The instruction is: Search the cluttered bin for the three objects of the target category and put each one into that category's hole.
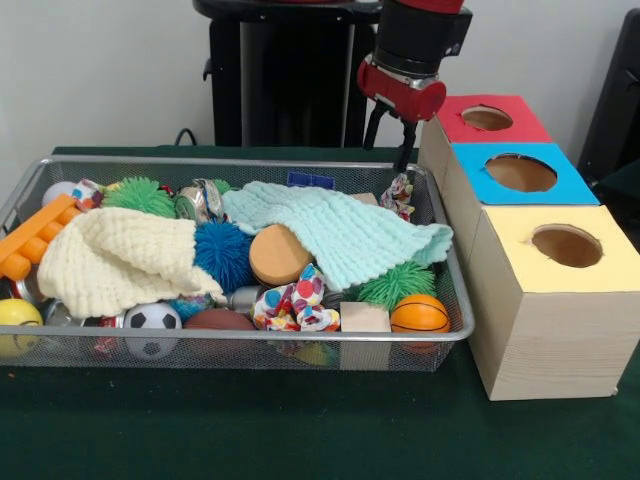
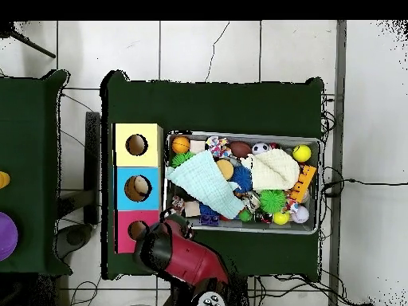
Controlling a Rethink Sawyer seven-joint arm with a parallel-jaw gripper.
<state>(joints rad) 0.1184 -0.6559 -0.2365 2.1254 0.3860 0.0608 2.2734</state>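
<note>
Wire-mesh bin [image 1: 30, 180] on the green worktop [image 1: 250, 420] is crowded: mint knitted cloth [image 1: 340, 235] over the centre, cream knitted cloth [image 1: 115, 260] beside it, blue spiky ball [image 1: 222, 255] between them. One polka-dot fabric bundle [image 1: 295, 305] lies against the near wall beside a small basketball [image 1: 420, 314]; a second polka-dot bundle [image 1: 398, 195] sits at the far corner nearest the wooden box [image 1: 545, 340]. Yellow-framed hole [image 1: 566, 245] looks empty. Arm descends over that far corner; tool [image 1: 392, 140] hangs just above the second bundle, fingers open.

Wire bin [image 1: 240, 352] just beside wooden box [image 1: 545, 340]
</note>
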